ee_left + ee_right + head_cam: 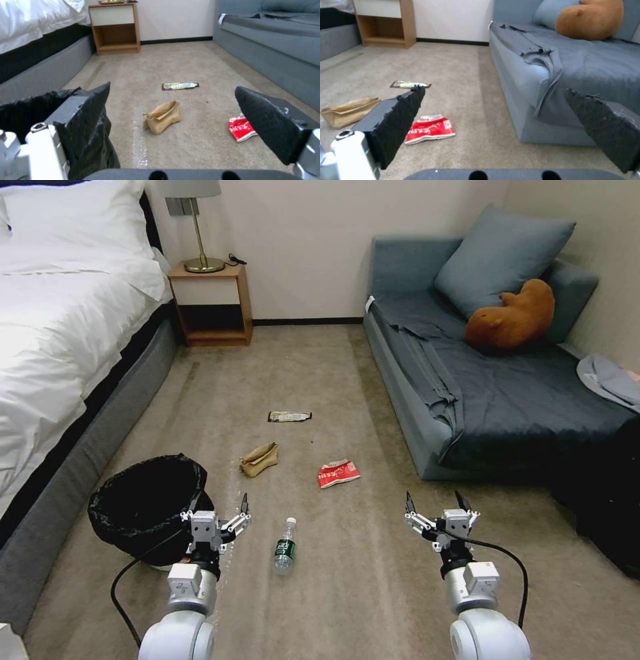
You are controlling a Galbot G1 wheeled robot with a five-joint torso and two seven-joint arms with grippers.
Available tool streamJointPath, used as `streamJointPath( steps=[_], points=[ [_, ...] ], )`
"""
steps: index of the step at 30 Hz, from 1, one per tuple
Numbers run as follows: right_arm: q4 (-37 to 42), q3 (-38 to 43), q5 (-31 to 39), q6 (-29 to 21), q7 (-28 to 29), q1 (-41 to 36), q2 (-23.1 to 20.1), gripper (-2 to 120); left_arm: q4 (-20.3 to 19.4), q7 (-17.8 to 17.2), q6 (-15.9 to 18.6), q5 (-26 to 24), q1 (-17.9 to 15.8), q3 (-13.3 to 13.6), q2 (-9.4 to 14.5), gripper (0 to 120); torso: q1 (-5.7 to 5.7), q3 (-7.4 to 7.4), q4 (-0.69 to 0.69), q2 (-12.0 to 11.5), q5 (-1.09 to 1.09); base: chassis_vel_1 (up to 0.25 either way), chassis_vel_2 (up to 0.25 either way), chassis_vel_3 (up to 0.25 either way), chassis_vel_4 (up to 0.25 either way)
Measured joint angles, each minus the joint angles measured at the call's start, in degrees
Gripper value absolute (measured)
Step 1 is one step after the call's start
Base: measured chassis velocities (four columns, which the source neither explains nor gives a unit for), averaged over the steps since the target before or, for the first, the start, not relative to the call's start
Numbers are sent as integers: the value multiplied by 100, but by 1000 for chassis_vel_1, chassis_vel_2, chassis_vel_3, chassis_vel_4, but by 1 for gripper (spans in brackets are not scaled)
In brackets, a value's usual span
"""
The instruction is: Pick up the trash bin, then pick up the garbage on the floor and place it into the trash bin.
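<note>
Bin point(143, 500) sits beside spread left gripper point(215, 511), perhaps touching; right gripper point(435, 505) spread, empty.

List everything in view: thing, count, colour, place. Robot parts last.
trash bin: 1, black bag liner over a white base, floor beside the bed, at the left gripper
bottle: 1, clear with green label, lying on carpet between the arms
red-and-white wrapper: 1, carpet near the sofa
paper bag: 1, tan, crumpled, mid carpet
snack wrapper: 1, dark and gold, flat, farthest litter
bed: 1, white linen, grey base, left
nightstand: 1, wood, back wall
lamp: 1, brass stem, on nightstand
sofa: 1, blue-grey, right
cushion: 1, blue-grey, on sofa
plush animal: 1, brown, on sofa
left gripper: open, at bin rim
right gripper: open, above bare carpet
</note>
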Motion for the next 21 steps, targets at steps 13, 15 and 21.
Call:
streamJointPath(
  steps=[13, 15, 21],
  points=[
    [0, 0, 0, 0, 0, 0, 0, 100, 0, 0, 0, 0, 0, 0, 0, 100, 0, 0, 0, 0, 0, 0, 0, 0, 0],
    [0, 0, 6, -2, 0, 0, 0, 100, 0, 0, 0, 0, 0, 0, 0, 100, 0, 0, 0, 0, 0, 0, 0, 0, 0],
    [106, 89, 526, -536, 137, 58, -67, 100, 62, -216, 360, -166, -302, 45, 58, 100, 0, 0, 1, 0, 0, 0, 0, 0, 0]
  ],
)
